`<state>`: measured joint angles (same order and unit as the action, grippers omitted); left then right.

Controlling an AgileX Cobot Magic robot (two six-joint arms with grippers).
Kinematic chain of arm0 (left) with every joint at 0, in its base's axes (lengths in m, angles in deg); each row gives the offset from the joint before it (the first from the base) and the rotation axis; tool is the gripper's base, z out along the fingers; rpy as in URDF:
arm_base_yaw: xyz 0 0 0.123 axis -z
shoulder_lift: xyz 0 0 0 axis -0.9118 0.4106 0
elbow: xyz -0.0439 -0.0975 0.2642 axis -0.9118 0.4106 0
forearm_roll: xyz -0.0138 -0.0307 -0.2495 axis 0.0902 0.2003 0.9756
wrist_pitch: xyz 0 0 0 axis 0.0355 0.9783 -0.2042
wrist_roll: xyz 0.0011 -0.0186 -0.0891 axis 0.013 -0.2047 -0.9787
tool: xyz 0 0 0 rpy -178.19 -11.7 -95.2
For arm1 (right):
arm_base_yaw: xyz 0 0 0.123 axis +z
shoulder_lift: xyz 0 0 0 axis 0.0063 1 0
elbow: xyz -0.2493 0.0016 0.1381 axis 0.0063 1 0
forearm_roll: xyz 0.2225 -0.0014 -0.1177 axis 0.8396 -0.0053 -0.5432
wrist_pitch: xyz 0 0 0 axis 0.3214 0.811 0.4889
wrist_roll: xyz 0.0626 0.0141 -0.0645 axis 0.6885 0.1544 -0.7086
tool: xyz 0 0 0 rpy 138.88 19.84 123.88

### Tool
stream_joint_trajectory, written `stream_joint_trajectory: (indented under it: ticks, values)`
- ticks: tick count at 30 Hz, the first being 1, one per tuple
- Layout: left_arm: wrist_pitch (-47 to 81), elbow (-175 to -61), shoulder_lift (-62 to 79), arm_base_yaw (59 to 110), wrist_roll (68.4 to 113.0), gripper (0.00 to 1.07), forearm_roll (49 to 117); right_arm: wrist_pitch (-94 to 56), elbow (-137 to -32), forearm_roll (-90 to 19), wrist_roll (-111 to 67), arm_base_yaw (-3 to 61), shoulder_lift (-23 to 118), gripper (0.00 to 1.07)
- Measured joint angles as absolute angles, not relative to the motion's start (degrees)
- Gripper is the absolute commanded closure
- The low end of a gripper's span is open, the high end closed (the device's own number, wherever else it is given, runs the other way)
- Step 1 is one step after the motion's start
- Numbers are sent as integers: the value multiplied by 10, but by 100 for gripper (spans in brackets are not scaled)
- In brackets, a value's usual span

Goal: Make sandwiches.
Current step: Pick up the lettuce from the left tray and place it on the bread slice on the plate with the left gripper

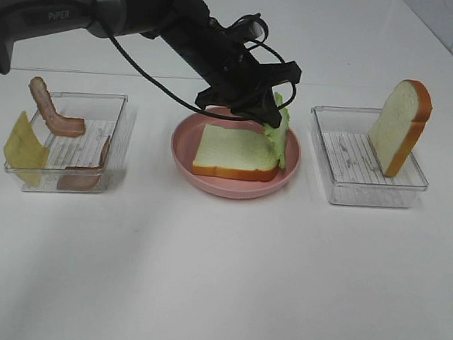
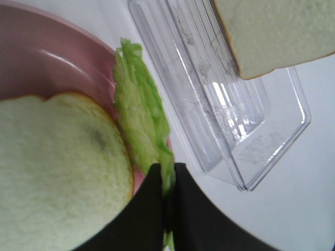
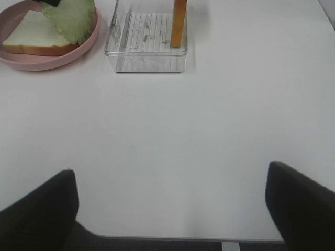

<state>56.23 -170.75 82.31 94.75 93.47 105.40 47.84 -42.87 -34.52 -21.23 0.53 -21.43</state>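
A white bread slice [image 1: 234, 153] with an orange-brown crust lies flat on the pink plate [image 1: 182, 153]. My left gripper [image 1: 275, 111] reaches across to the plate's far right rim and is shut on a green lettuce leaf [image 1: 280, 136], which hangs over the slice's right edge. The left wrist view shows the fingers [image 2: 145, 209] pinching the lettuce [image 2: 140, 123] beside the bread [image 2: 57, 172]. A second bread slice [image 1: 401, 126] stands upright in the right tray [image 1: 363, 191]. My right gripper [image 3: 172, 209] is open over bare table, out of the high view.
The clear left tray [image 1: 121, 104] holds bacon strips [image 1: 50, 111] and a yellow cheese slice [image 1: 24, 150] leaning over its left wall. From the right wrist I see the plate [image 3: 78, 49], lettuce [image 3: 73, 18] and right tray [image 3: 146, 60] far ahead.
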Motion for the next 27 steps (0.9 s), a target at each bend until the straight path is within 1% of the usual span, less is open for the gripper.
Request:
stream_joint_trajectory:
  ticks: [1,2,4,5,6,7,8,9,10,11,12,14,15,20,27]
  values:
    - [562,-1709,823,947,929,107,1046,478,-429,-345,-212,5,-214,13]
    - [563,-1709,823,947,911,107,1020,478,-429,-345,-212,5,-214,13]
    - [565,-1709,823,946,903,107,1009,478,-429,-345,-212,5,-214,13]
    - [573,-1709,823,945,884,107,982,478,-429,-345,-212,5,-214,13]
    - [573,-1709,823,945,884,107,982,478,-429,-345,-212,5,-214,13]
    - [585,-1709,823,945,869,107,954,478,-429,-345,-212,5,-214,13]
    - [585,-1709,823,945,869,107,954,478,-429,-345,-212,5,-214,13]
    - [590,-1710,823,944,864,107,943,478,-429,-345,-212,5,-214,13]
    - [602,-1713,823,943,853,107,914,478,-429,-345,-212,5,-214,13]
    - [602,-1713,823,943,853,107,914,478,-429,-345,-212,5,-214,13]
    - [614,-1721,823,943,840,107,881,478,-429,-345,-212,5,-214,13]
    - [619,-1724,823,943,831,107,868,478,-429,-345,-212,5,-214,13]
    - [628,-1732,821,943,818,107,851,478,-429,-345,-212,5,-214,13]
    - [640,-1733,816,943,810,107,844,478,-429,-345,-212,5,-214,13]
    - [652,-1733,818,943,809,107,843,478,-429,-345,-212,5,-214,13]
